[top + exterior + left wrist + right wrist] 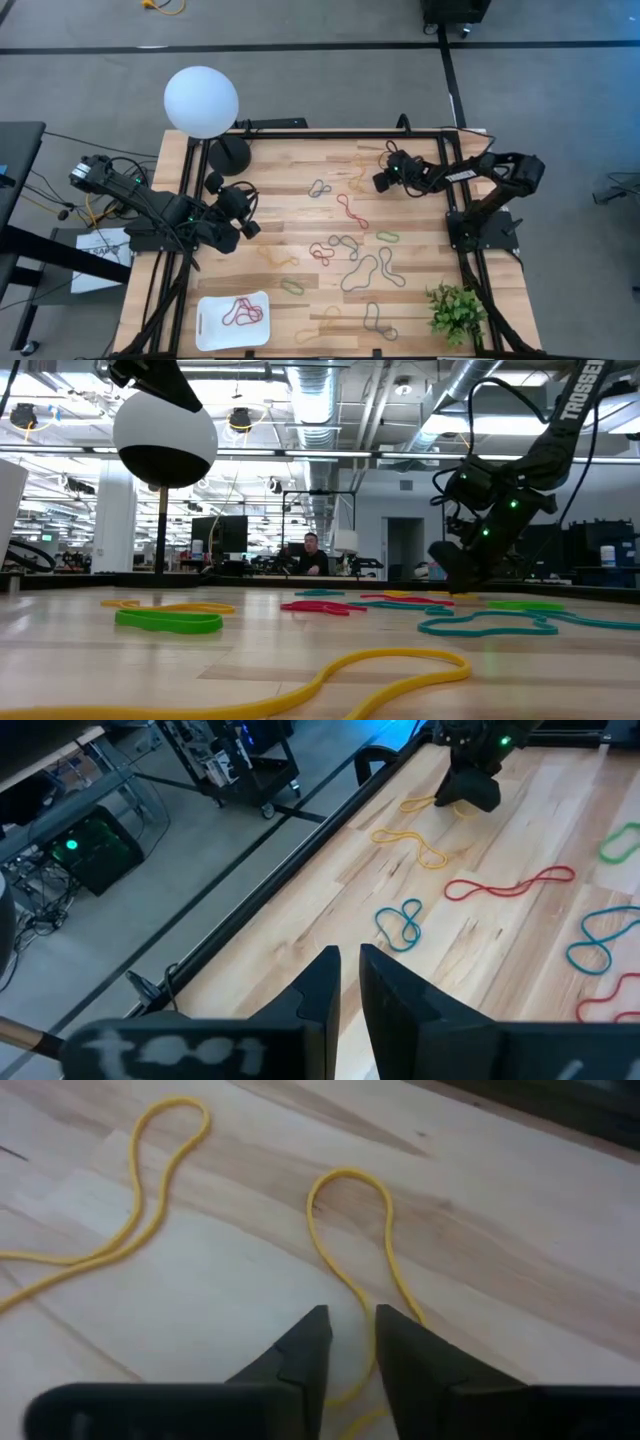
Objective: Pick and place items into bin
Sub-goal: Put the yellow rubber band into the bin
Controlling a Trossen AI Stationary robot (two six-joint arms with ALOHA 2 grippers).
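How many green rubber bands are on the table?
2. One green band lies just beyond the bin; the other green band lies mid-table, nearer the right arm. Others may hide under the arms.

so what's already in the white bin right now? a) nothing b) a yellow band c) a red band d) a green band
c: in the high view a red band lies inside the bin at the table's near-left corner, while green, yellow and grey loops are all out on the wood.
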